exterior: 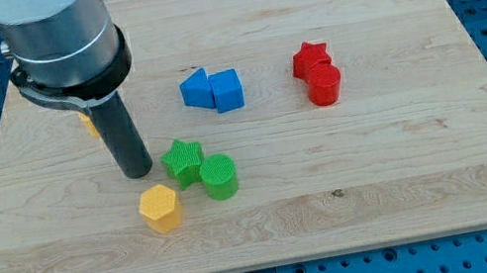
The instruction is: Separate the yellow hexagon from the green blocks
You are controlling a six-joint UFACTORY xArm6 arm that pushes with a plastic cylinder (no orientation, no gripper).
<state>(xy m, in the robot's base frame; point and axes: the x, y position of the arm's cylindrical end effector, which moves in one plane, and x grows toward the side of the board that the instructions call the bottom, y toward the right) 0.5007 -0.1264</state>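
Observation:
The yellow hexagon (160,207) lies on the wooden board (392,181), low and left of centre. The green star (183,160) sits just up and right of it, and the green cylinder (219,176) sits right of the hexagon, touching the star. My tip (137,171) rests on the board just left of the green star and just above the yellow hexagon, close to both.
A blue triangle (196,89) and a blue block (226,90) sit together at upper centre. A red star (310,58) and a red cylinder (324,85) sit together at upper right. Another yellow block (90,121) is partly hidden behind the rod.

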